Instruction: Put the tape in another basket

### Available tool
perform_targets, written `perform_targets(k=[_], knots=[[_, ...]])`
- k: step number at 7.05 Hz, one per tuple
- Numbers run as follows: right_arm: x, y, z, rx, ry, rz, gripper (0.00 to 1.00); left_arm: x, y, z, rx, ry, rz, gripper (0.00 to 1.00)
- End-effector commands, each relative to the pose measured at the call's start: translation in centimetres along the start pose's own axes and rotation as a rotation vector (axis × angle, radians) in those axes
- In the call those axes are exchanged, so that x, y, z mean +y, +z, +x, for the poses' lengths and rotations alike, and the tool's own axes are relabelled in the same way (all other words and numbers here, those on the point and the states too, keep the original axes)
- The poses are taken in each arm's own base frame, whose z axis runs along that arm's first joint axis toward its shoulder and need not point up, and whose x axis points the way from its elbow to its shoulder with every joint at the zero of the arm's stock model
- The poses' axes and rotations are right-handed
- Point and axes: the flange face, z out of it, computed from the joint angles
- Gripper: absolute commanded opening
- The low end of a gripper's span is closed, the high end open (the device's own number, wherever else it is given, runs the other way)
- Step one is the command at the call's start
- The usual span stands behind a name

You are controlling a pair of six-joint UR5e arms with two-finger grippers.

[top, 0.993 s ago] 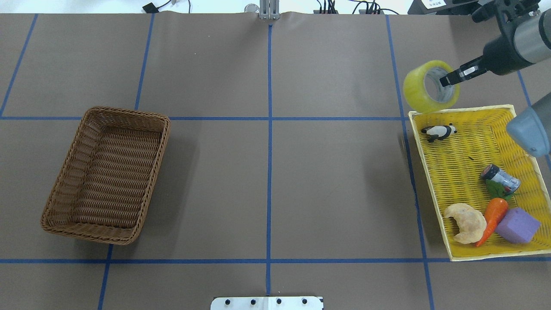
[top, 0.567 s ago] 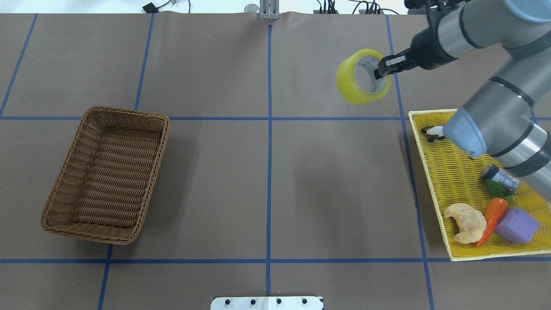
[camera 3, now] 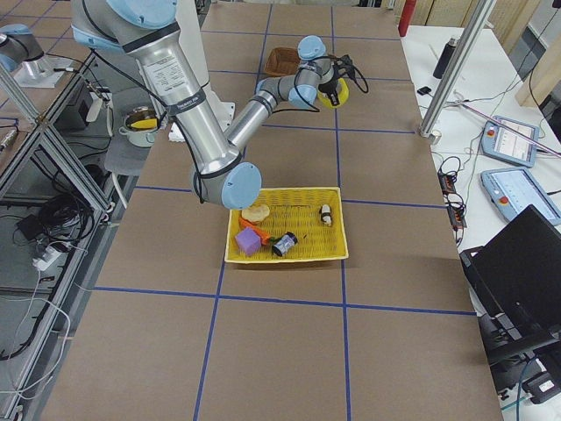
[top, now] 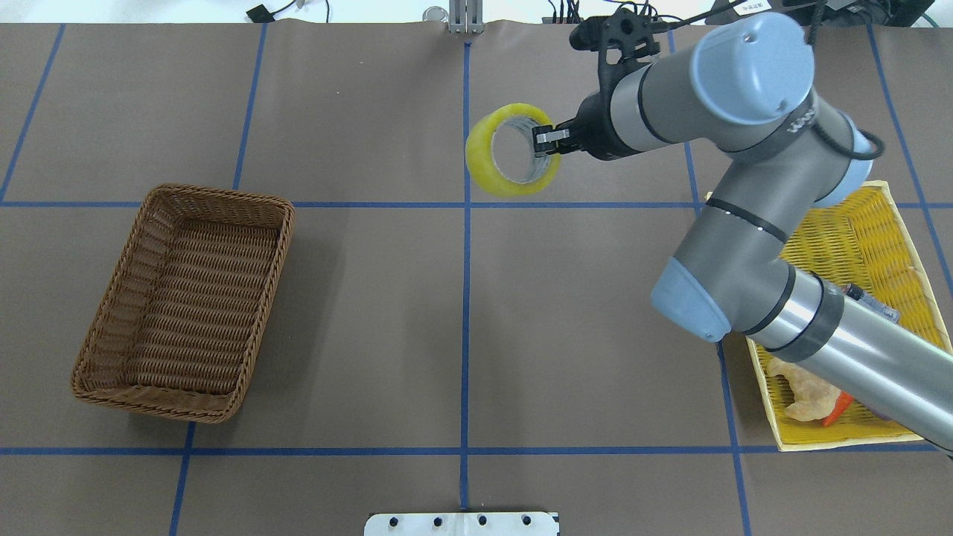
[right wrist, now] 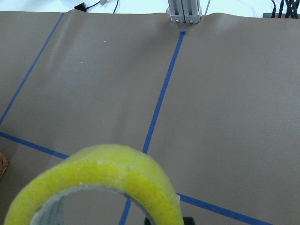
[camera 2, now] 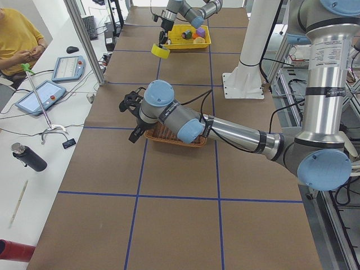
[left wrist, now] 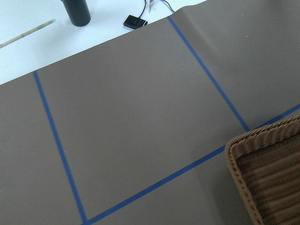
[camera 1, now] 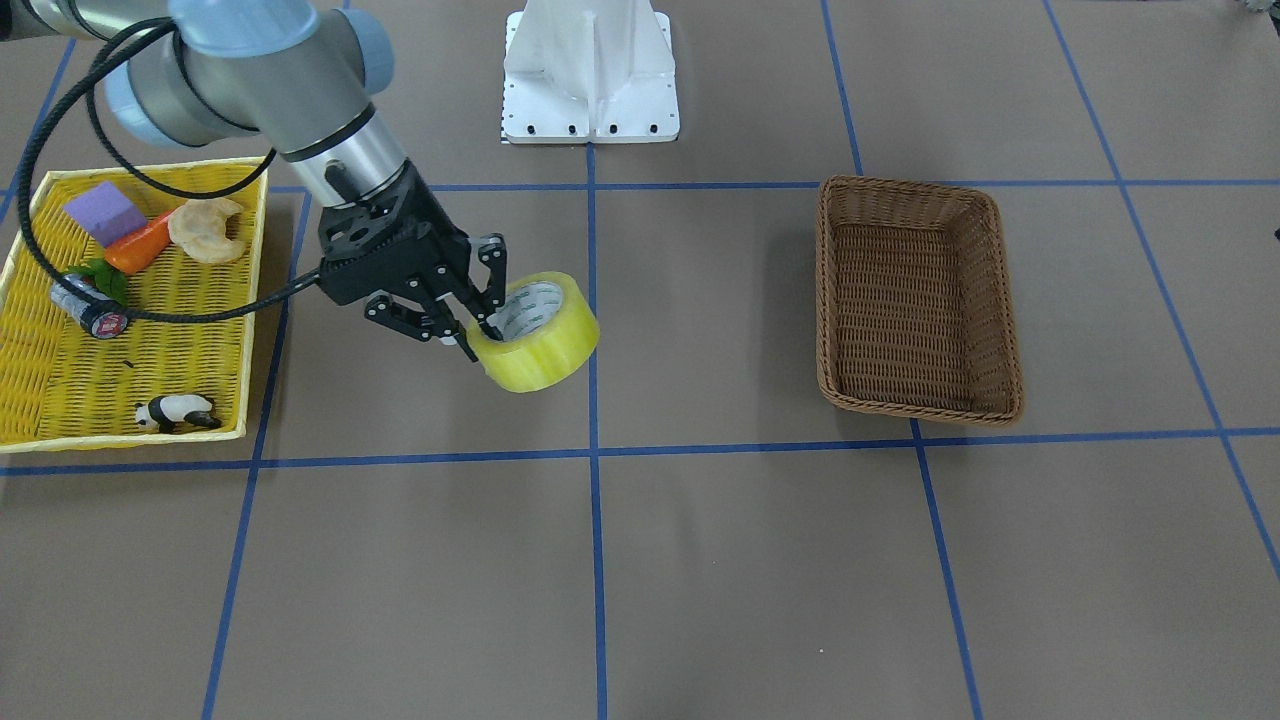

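Observation:
The yellow-green tape roll point(top: 482, 154) hangs in the air over the far half of the table, near the centre blue line. It also shows in the front view point(camera 1: 545, 358) and the right wrist view point(right wrist: 108, 171). My right gripper point(top: 547, 141) is shut on its wall, one finger inside the white core, also seen from the front point(camera 1: 478, 338). The brown wicker basket point(top: 216, 196) stands empty far off at the table's left side. My left gripper point(camera 2: 134, 132) shows only in the exterior left view, near the basket; it is open.
The yellow woven tray point(camera 1: 150, 330) holds a panda figure point(camera 1: 178, 412), a small can point(camera 1: 88, 308), a carrot, a croissant and a purple block. My right arm point(top: 744, 223) stretches over part of the tray. A white robot base plate point(camera 1: 590, 70) sits at the robot's edge.
My right arm has carried the tape leftward, from above the yellow tray's far corner to near the centre line. The basket and tray items have not moved.

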Motion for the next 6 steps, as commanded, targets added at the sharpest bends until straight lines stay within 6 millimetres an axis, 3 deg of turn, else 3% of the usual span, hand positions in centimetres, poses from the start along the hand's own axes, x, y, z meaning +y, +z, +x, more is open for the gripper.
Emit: perform_targets(k=[1,2,3,6], knots=[[1.1,0.7,-3.7,-0.015,-0.002,0.034,0.0,-3.3,2.7,6.4,0.088,-0.082,0.113,0.99],[1.5,0.9,-5.0,-0.02,-0.011,0.048,0.0,-4.6,4.8,10.9,0.165,-0.104,0.146,0.99],[2.5,1.3,-6.4,-0.025,-0.02,0.058,0.0,-6.3,5.2,14.0,0.228,-0.15,0.179,0.99],[5.2,2.6,-9.4,-0.084,-0.002,0.136,0.0,-8.3,9.4,23.7,0.376,-0.169,0.202,0.99]])
